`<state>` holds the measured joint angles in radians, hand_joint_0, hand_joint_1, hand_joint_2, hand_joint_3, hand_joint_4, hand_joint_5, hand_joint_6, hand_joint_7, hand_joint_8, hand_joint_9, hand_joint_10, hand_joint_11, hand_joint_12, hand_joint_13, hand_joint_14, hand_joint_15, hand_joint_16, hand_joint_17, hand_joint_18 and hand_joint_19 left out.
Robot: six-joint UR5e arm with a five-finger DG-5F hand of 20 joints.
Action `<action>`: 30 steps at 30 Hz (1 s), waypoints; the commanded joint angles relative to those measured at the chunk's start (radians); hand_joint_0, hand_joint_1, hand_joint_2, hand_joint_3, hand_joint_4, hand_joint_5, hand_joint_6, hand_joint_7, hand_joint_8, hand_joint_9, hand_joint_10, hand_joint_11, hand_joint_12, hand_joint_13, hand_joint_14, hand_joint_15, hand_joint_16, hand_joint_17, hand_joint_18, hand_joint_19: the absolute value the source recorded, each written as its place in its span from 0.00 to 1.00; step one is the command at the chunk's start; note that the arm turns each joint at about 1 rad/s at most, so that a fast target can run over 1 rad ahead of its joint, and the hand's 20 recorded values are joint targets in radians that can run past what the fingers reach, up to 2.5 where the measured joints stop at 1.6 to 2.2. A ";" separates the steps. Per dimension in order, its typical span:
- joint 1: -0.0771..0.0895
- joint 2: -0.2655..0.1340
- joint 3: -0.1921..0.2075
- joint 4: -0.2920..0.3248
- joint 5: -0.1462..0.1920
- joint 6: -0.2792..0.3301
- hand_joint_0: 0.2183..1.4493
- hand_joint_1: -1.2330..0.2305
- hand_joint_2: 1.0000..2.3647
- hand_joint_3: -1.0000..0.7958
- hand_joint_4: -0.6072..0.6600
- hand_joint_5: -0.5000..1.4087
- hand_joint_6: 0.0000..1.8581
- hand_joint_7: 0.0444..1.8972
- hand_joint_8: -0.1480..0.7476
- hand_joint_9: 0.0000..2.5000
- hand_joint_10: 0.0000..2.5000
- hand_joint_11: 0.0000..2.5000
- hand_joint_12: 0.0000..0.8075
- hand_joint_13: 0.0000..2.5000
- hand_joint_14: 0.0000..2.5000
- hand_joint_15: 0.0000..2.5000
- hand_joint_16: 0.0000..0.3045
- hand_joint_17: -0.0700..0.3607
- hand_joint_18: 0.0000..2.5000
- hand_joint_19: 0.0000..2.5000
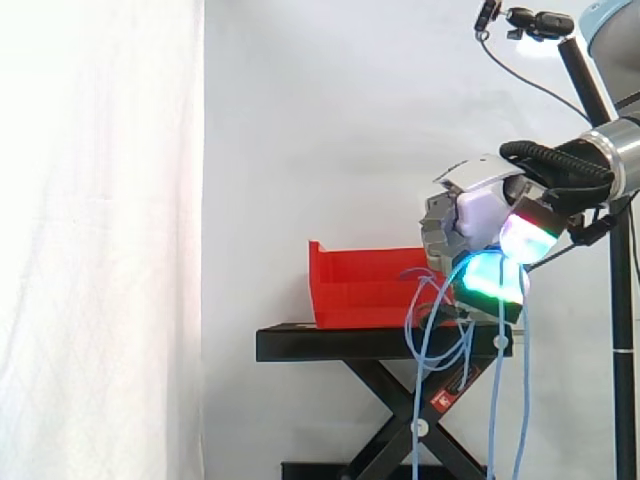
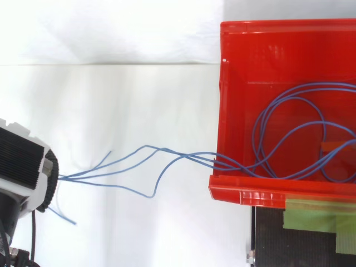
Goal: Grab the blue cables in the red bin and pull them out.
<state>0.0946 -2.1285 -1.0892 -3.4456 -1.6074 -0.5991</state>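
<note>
- Blue cables (image 2: 231,163) lie looped inside the red bin (image 2: 267,33). In the top view, several strands cross its left rim near the lower corner and stretch well beyond it.
- In the side view, the strands run from the bin's right end to the hand (image 1: 478,210), then hang down mostly in front of the black stand (image 1: 380,343).
- The hand's fingers are curled and pinch the cables beneath glowing pads (image 1: 490,275).
- A white curtain (image 1: 100,240) hangs behind.
</note>
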 commanded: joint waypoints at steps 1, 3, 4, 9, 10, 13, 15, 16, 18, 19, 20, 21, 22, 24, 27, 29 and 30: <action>-0.001 0.001 0.000 0.000 -0.003 -0.015 0.53 0.27 0.00 0.00 0.40 0.73 0.36 0.40 0.28 0.61 0.07 0.83 0.30 0.54 0.63 0.61 0.14 0.38 0.46 0.45; -0.001 0.001 0.000 -0.004 -0.002 -0.014 0.53 0.28 0.00 0.00 0.39 0.73 0.36 0.40 0.27 0.61 0.07 0.83 0.30 0.54 0.63 0.60 0.14 0.38 0.46 0.45; -0.001 0.001 0.000 -0.006 -0.002 -0.011 0.53 0.28 0.00 0.00 0.39 0.73 0.36 0.39 0.28 0.61 0.07 0.83 0.31 0.54 0.62 0.61 0.14 0.38 0.46 0.45; -0.003 0.001 0.000 -0.007 -0.003 -0.011 0.53 0.28 0.00 0.00 0.38 0.73 0.37 0.39 0.26 0.61 0.07 0.83 0.30 0.54 0.61 0.61 0.14 0.38 0.46 0.45; -0.001 0.001 0.000 -0.007 -0.003 -0.012 0.53 0.28 0.00 0.00 0.38 0.73 0.37 0.39 0.26 0.61 0.07 0.83 0.31 0.54 0.61 0.62 0.14 0.38 0.46 0.45; 0.001 0.001 0.028 -0.001 -0.017 -0.035 0.53 0.28 0.00 0.00 0.38 0.73 0.37 0.39 0.27 0.61 0.07 0.83 0.31 0.54 0.60 0.61 0.14 0.38 0.46 0.45; 0.001 0.001 0.045 0.002 -0.028 -0.066 0.53 0.28 0.00 0.00 0.38 0.73 0.37 0.39 0.27 0.61 0.07 0.83 0.31 0.54 0.60 0.61 0.14 0.38 0.46 0.45; 0.001 0.001 0.057 0.006 -0.039 -0.107 0.53 0.28 0.00 0.00 0.38 0.72 0.37 0.39 0.28 0.61 0.07 0.83 0.31 0.55 0.60 0.60 0.14 0.38 0.46 0.45; 0.001 0.001 0.080 0.042 -0.062 -0.256 0.53 0.28 0.00 0.00 0.38 0.72 0.37 0.39 0.26 0.61 0.07 0.83 0.31 0.55 0.60 0.62 0.14 0.38 0.46 0.45; -0.001 0.001 0.086 0.065 -0.065 -0.320 0.53 0.27 0.00 0.00 0.38 0.72 0.37 0.39 0.27 0.61 0.07 0.83 0.31 0.55 0.60 0.62 0.14 0.38 0.46 0.45; -0.001 0.001 0.084 0.077 -0.065 -0.348 0.53 0.27 0.00 0.00 0.38 0.72 0.37 0.39 0.27 0.61 0.07 0.83 0.31 0.55 0.60 0.61 0.14 0.38 0.46 0.45; -0.003 0.001 0.084 0.118 -0.065 -0.412 0.53 0.28 0.00 0.00 0.38 0.72 0.37 0.39 0.26 0.61 0.07 0.83 0.30 0.55 0.60 0.61 0.14 0.38 0.46 0.45; -0.004 -0.001 0.084 0.135 -0.065 -0.437 0.53 0.27 0.00 0.00 0.38 0.72 0.37 0.39 0.28 0.61 0.07 0.83 0.31 0.55 0.59 0.62 0.14 0.38 0.46 0.45; -0.006 -0.001 0.084 0.213 -0.066 -0.528 0.53 0.27 0.00 0.00 0.38 0.73 0.37 0.39 0.27 0.61 0.07 0.84 0.31 0.55 0.59 0.62 0.14 0.38 0.45 0.45; -0.007 0.001 0.084 0.264 -0.066 -0.572 0.53 0.27 0.00 0.00 0.38 0.73 0.37 0.39 0.27 0.61 0.07 0.83 0.31 0.55 0.59 0.62 0.14 0.38 0.45 0.45; -0.009 0.001 0.083 0.333 -0.071 -0.629 0.53 0.27 0.00 0.00 0.38 0.72 0.37 0.39 0.27 0.61 0.07 0.84 0.30 0.55 0.59 0.61 0.14 0.38 0.45 0.44; -0.012 0.001 0.083 0.373 -0.083 -0.659 0.53 0.27 0.00 0.00 0.38 0.72 0.37 0.39 0.27 0.61 0.07 0.84 0.30 0.55 0.58 0.62 0.14 0.38 0.45 0.45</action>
<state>0.0871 -2.1280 -1.0058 -3.1830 -1.6768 -0.9826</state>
